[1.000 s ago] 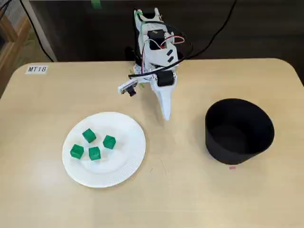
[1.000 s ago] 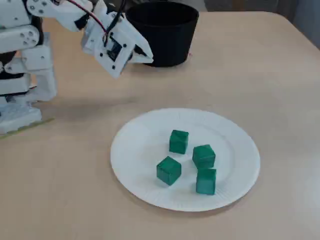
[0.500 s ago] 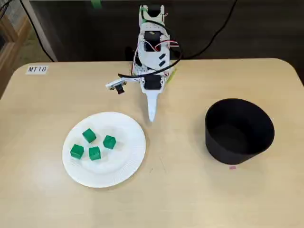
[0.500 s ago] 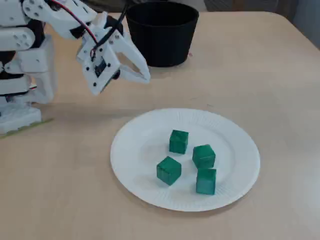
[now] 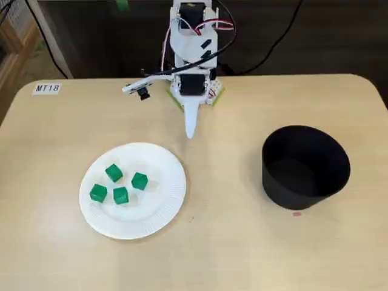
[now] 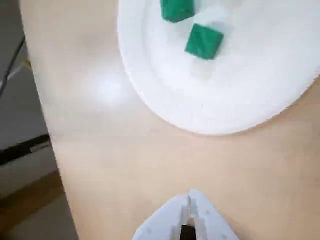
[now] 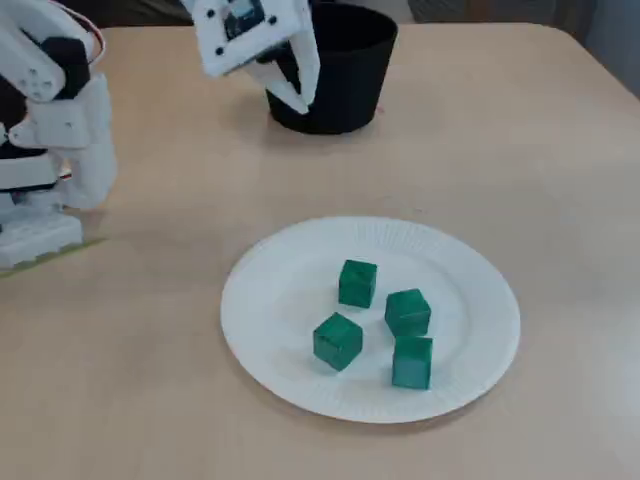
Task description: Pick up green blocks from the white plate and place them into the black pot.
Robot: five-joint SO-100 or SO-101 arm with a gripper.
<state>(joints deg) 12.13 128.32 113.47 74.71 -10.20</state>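
Several green blocks point(image 5: 120, 195) lie together on the white paper plate point(image 5: 160, 206), at the left of the table in a fixed view. The black pot point(image 5: 305, 167) stands at the right and looks empty. My gripper point(image 5: 190, 133) is shut with nothing in it and hangs above the table just beyond the plate's far edge. In another fixed view the gripper point(image 7: 303, 98) is raised in front of the pot point(image 7: 345, 70), well behind the blocks point(image 7: 357, 282) on the plate point(image 7: 280, 300). The wrist view shows the shut gripper point(image 6: 189, 196) with the plate point(image 6: 240, 85) and two blocks point(image 6: 203, 41) ahead.
The arm's base point(image 7: 50, 150) stands at the table's back edge with cables behind it. A white label reading MT18 point(image 5: 46, 88) is stuck at the far left corner. A small pink mark point(image 5: 296, 213) lies by the pot.
The arm has swung from the pot's side towards the plate's side, drawn back and risen. The gripper stayed shut. Blocks, plate and pot have not moved.
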